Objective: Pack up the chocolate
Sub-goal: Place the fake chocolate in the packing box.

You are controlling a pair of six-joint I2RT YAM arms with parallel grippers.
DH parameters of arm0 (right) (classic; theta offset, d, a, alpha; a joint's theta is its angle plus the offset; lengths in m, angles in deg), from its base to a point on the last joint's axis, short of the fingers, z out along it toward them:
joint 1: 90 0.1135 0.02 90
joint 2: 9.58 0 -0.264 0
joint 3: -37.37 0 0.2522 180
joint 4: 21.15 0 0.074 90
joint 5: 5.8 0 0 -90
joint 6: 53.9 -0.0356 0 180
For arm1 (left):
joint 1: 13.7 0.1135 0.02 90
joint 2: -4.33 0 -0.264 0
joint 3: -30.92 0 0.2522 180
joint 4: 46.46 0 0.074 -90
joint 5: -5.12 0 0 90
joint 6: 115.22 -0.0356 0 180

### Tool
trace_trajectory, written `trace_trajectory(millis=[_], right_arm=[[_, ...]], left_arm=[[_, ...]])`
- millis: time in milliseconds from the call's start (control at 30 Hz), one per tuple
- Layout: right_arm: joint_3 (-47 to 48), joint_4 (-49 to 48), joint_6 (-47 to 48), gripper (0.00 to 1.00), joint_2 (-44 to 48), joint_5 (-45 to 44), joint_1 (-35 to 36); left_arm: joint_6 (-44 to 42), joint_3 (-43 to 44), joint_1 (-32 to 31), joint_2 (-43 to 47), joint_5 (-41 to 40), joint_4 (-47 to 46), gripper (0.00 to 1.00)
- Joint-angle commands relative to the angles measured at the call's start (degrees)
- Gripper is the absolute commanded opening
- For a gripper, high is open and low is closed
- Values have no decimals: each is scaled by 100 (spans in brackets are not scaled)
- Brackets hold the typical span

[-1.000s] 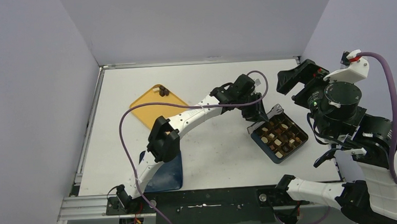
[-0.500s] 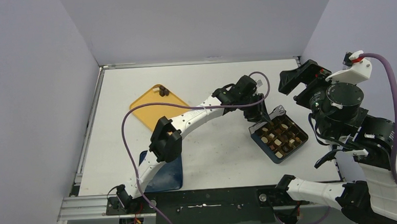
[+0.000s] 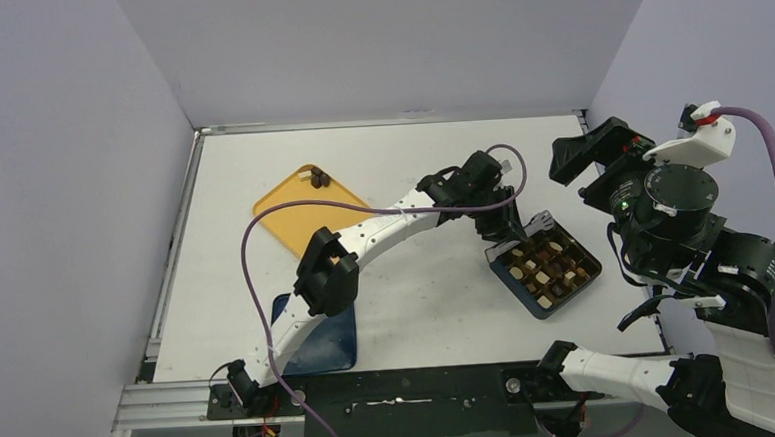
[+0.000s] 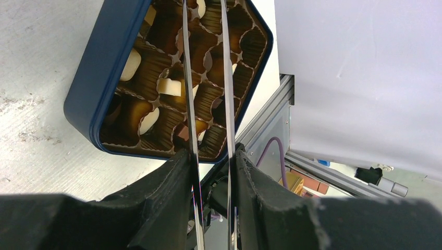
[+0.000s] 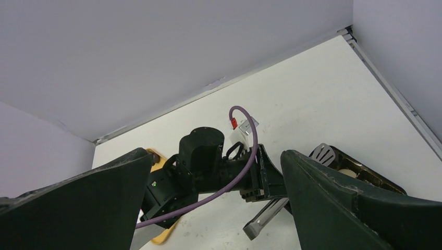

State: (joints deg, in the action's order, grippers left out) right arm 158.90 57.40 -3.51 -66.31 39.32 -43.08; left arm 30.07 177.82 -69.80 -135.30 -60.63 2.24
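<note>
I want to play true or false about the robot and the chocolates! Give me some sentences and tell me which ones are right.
1. The left gripper is holding the metal tongs. True.
2. The right gripper is holding a chocolate. False: it is open and empty, raised up at the right side.
3. The tongs reach over the blue box. True.
4. The orange tray is full of chocolates. False: only a few chocolate pieces sit at its far corner.
5. Every cup in the blue box is empty. False: many cups have a piece in them.
</note>
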Motion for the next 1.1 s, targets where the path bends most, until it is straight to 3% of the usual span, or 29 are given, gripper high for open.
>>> trace_trajectory(millis=[0, 1067], right_arm=[[-7, -90, 86, 100, 40, -165, -11], [-45, -116, 93, 100, 83, -211, -13]], left_arm=[[-44, 379, -8, 50, 1, -206, 31], [-291, 427, -6, 165, -510, 62, 34]])
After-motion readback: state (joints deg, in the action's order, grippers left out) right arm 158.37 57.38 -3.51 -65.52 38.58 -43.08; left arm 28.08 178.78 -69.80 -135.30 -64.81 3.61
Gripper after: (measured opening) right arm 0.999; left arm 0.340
